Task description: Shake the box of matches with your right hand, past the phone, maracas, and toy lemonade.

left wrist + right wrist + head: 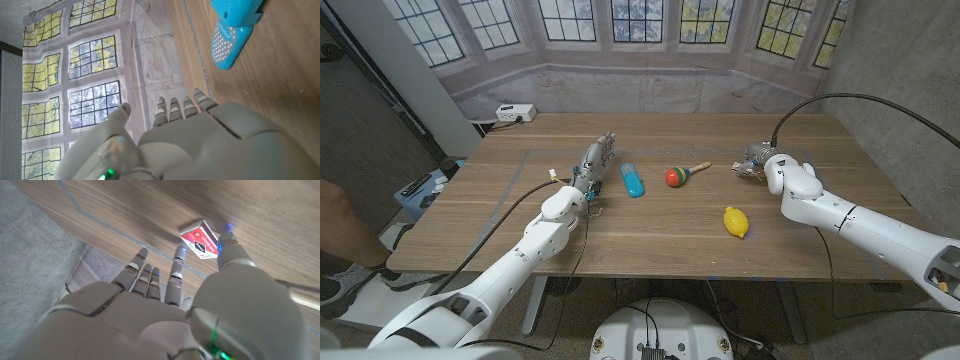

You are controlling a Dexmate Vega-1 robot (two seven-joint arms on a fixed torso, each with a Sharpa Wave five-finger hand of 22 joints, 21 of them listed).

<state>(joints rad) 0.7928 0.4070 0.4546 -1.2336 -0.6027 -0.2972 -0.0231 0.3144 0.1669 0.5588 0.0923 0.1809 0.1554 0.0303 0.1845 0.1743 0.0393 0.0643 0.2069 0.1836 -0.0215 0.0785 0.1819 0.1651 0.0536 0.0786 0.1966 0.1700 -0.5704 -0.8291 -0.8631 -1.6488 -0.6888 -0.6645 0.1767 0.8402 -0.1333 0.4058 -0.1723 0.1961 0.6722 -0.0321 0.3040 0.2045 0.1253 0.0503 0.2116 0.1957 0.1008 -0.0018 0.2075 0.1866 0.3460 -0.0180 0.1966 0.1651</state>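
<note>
The red and white box of matches (200, 239) lies on the wooden table (650, 235), seen in the right wrist view. My right hand (761, 160) (170, 310) hovers over it at the table's right with fingers spread; its thumb tip reaches the box's edge and it holds nothing. In the head view the hand covers the box. The blue phone (633, 180) (232, 30), the red and green maraca (680, 176) and the yellow toy lemon (736, 221) lie between the two hands. My left hand (592, 165) (200, 140) stays just left of the phone, fingers straight, holding nothing.
A white power strip (515, 113) sits at the table's far left corner. A person's leg (340, 225) shows at the left edge, beside a low shelf with small items (420, 188). A black cable (820, 100) arcs above my right arm.
</note>
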